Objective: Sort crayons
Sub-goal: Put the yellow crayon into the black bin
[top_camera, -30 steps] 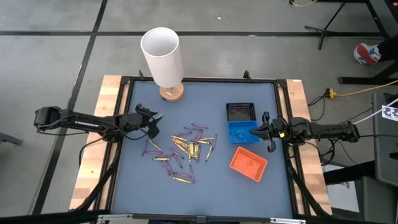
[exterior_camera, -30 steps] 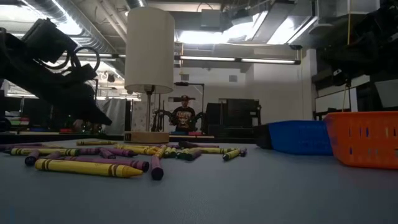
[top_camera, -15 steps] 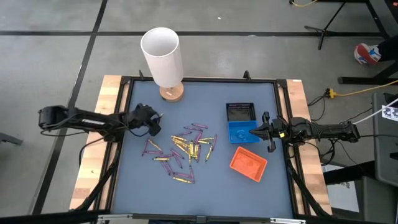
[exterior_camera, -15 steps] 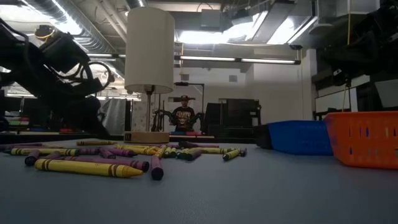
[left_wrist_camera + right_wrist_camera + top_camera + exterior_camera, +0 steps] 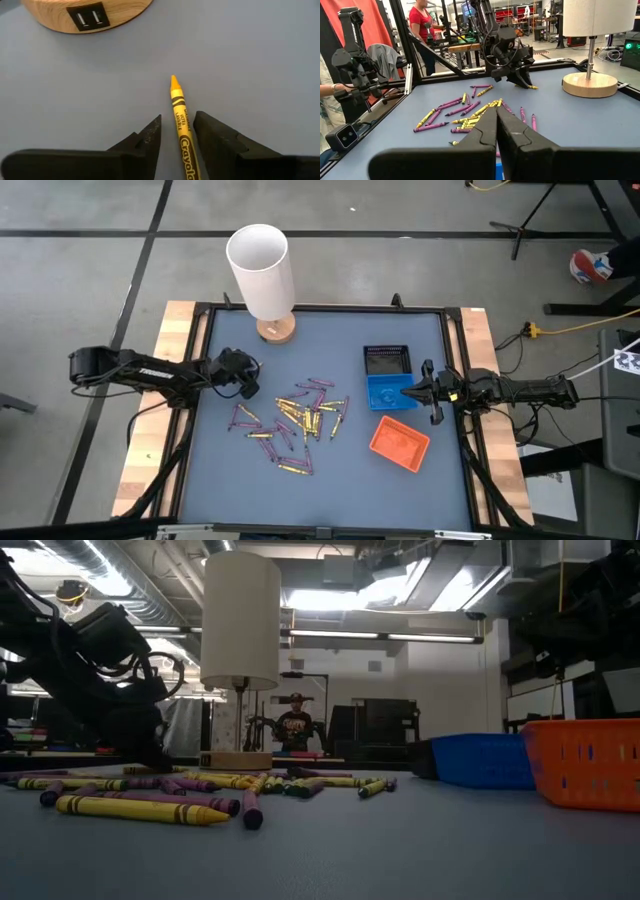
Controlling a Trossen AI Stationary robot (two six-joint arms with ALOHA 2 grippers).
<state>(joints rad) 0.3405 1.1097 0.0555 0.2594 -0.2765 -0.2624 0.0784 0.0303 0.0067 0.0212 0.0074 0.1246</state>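
Down at the mat now, the left gripper [image 5: 177, 131] has dropped beside the lamp base [image 5: 85, 14], its 2 fingers apart, straddling 1 yellow crayon [image 5: 180, 125] but not yet clamping it. Other crayons [image 5: 295, 420] lie scattered mid-table. Likely a pickup is starting. Right gripper [image 5: 433, 392] waits closed beside the blue tray [image 5: 388, 392].
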